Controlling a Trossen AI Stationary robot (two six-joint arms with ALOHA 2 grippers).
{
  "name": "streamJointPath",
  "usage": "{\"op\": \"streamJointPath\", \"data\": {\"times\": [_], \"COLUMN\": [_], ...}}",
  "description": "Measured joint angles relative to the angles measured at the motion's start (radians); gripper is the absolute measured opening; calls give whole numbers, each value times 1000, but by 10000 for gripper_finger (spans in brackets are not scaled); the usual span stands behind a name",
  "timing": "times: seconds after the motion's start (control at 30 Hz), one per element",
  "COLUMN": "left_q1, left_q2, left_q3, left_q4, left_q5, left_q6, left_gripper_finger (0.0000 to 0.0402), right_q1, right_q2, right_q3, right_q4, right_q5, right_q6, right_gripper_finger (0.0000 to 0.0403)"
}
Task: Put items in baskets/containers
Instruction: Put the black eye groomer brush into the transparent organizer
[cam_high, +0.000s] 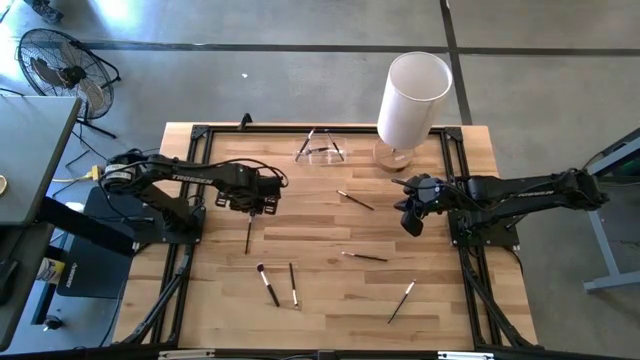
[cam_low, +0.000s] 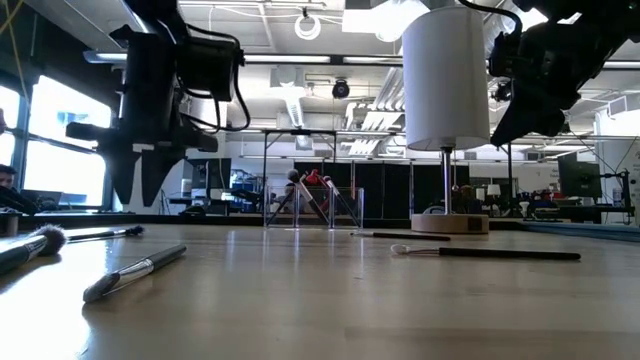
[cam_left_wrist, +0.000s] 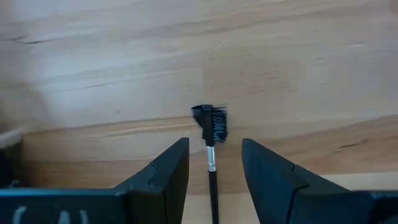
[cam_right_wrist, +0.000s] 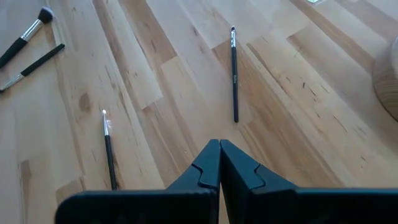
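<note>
Brushes lie scattered over the wooden table (cam_high: 330, 300); the one in play is a thin dark-handled brush (cam_high: 248, 236) lying flat under the left gripper (cam_high: 252, 208), its fanned dark bristle head (cam_left_wrist: 210, 122) pointing away from the wrist and its handle running back between the two fingers (cam_left_wrist: 168, 171). The jaws stand part-open to either side of the handle and touch neither it nor each other; nothing is gripped yet, and from the low view the fingers hang clear of the tabletop. The right gripper (cam_high: 410, 222) waits at the table's right side with its fingers pressed together, empty, a slim dark brush (cam_right_wrist: 234, 74) lying ahead of it. The clear holder (cam_high: 320, 150) sits at the far edge, just beside the tall white cylinder (cam_high: 410, 98), with a few brushes already leaning in it. Judgement on handling: the brush looks very light, stiff along the handle, soft only at the tip, and its round smooth shaft will likely roll or slip under a careless pinch. Best hold seems the handle behind the metal ferrule (cam_left_wrist: 210, 158), never the bristles. Lying flush on the wood, it leaves little room under it for fingertips.
</note>
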Motion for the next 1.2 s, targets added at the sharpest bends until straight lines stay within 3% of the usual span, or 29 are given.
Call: {"op": "streamJointPath", "data": {"times": [0.47, 1.0, 1.2], "left_q1": [0, 0, 0], "left_q2": [0, 161, 172], "left_q3": [-44, -39, -40], "left_q4": [107, 133, 145], "left_q5": [-8, 14, 19], "left_q6": [-6, -28, -55], "left_gripper_finger": [144, 143, 86], "right_q1": [0, 0, 0], "right_q2": [0, 0, 0], "right_q3": [0, 0, 0], "right_q4": [0, 5, 9], "right_q5": [2, -6, -7], "right_q6": [0, 0, 0], "right_gripper_finger": [0, 0, 0]}}
